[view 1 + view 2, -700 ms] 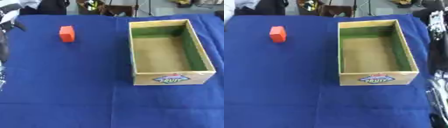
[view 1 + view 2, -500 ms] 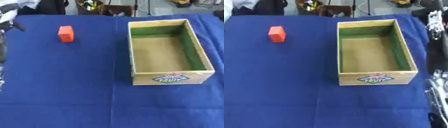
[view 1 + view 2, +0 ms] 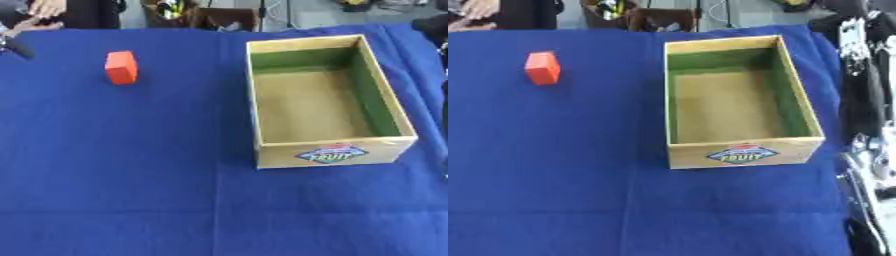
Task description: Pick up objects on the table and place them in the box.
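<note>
An orange-red block (image 3: 122, 67) stands on the blue tablecloth at the far left, with nothing touching it. To its right is a wooden box (image 3: 333, 152) with green inner walls and a FRUIT label on its front; nothing lies inside. Only a dark sliver of my left hand (image 3: 16, 46) shows at the upper left edge, well apart from the block. Black and silver parts of my right arm and hand (image 3: 856, 39) run down the right edge, just beside the box's right wall.
The blue cloth (image 3: 131, 175) covers the whole table. Chairs and dark clutter (image 3: 188, 12) stand beyond the far edge.
The whole picture has shifted slightly left, so the camera moved. Less of my left arm shows at the left edge. The block and the box have not moved.
</note>
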Available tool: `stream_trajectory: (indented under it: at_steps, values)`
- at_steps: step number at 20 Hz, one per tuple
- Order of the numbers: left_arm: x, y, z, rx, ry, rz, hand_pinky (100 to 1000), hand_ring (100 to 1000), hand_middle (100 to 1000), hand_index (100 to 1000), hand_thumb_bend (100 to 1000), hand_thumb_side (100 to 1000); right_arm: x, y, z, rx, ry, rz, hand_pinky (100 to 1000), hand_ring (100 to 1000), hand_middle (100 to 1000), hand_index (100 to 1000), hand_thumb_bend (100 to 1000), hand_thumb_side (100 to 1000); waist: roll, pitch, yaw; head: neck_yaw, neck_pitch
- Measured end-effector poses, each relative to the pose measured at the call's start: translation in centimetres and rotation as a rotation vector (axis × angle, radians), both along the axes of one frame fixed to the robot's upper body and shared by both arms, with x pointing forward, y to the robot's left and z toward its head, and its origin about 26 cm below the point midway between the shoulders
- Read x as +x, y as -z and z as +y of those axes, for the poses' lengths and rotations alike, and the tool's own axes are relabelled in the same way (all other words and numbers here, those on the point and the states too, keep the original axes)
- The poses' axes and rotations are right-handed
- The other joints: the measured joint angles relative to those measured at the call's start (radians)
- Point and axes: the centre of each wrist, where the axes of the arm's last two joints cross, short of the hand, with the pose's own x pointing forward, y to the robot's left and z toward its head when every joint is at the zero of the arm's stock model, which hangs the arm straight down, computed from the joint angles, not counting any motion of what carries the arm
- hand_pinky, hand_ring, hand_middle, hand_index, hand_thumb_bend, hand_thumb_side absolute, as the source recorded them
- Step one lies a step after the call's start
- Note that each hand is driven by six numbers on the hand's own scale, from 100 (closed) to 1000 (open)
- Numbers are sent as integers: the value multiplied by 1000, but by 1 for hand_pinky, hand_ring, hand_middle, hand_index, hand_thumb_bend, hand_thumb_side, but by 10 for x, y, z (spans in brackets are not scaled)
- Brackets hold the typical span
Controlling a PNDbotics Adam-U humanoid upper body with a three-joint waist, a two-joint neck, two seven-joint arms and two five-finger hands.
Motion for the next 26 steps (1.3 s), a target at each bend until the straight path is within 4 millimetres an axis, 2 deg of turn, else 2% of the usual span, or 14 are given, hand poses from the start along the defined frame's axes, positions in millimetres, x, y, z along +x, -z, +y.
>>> stream_trajectory:
  at_steps: [4,11,12,13,19,24,26]
  values:
    - [5,-16,3,195,-59,-35,464,827,941,845,100,893,0,0,0,-2,-1,2,922,748,562,750,100,699,3,0,-7,6,12]
    - [24,-36,16,510,-154,18,508,848,947,876,100,846,0,0,0,-7,-2,6,923,747,561,750,100,700,16,0,-23,15,20]
    - [27,-38,18,540,-163,25,531,857,947,901,100,782,0,0,0,-8,-3,7,923,747,561,750,100,699,17,0,-25,15,20]
    - [30,-41,20,577,-172,36,538,860,948,910,100,837,0,0,0,-10,-3,8,923,747,561,750,100,700,18,1,-27,16,20]
    - [48,-52,29,758,-205,101,598,883,978,958,100,847,0,0,0,-23,-4,12,924,747,559,750,100,701,23,10,-42,29,18]
    - [64,-63,34,912,-212,145,656,886,956,980,100,861,0,-1,-2,-35,-2,14,925,747,557,749,100,700,31,21,-56,46,2]
    - [70,-69,37,978,-226,156,678,886,943,990,100,893,0,-1,-2,-44,-2,15,925,747,557,749,100,699,32,27,-62,52,-3]
